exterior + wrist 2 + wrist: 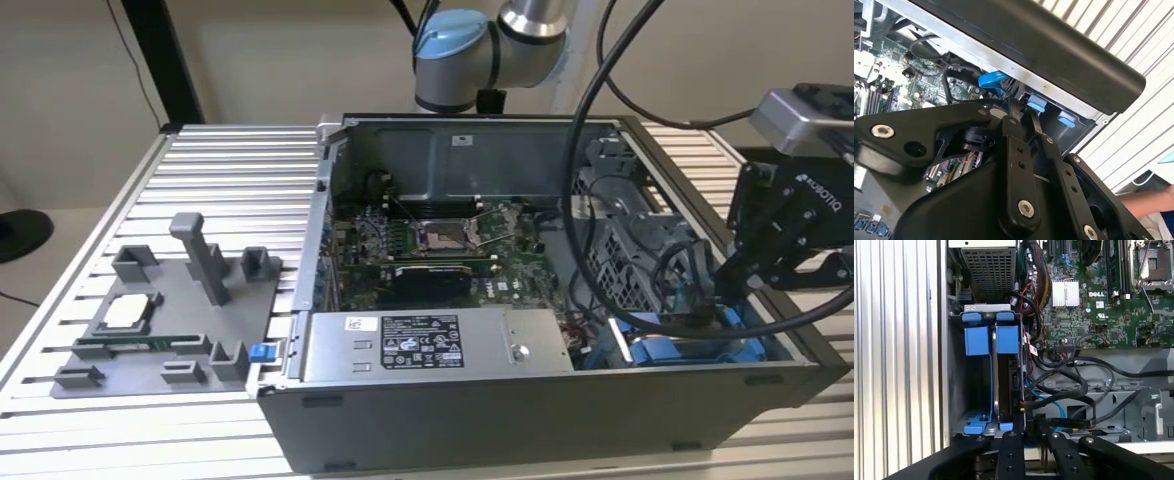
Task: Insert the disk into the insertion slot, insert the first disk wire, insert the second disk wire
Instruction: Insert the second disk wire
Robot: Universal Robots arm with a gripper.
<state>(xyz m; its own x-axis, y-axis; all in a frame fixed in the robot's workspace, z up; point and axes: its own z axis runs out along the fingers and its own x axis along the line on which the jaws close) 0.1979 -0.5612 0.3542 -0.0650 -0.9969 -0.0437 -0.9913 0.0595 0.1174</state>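
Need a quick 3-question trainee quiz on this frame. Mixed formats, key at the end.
1. True or false: the silver disk in its bright blue plastic carrier stands inside the grey sheet-metal insertion slot.
2. The black gripper is nearest to: A) the processor socket on the green board; B) the blue-framed disk; C) the grey plastic fixture out on the table.
3. Fill in: in the exterior view, the large silver box with a black-and-white sticker lies to the exterior view's ____ of the disk.

Key: 1 true; 2 B; 3 left.
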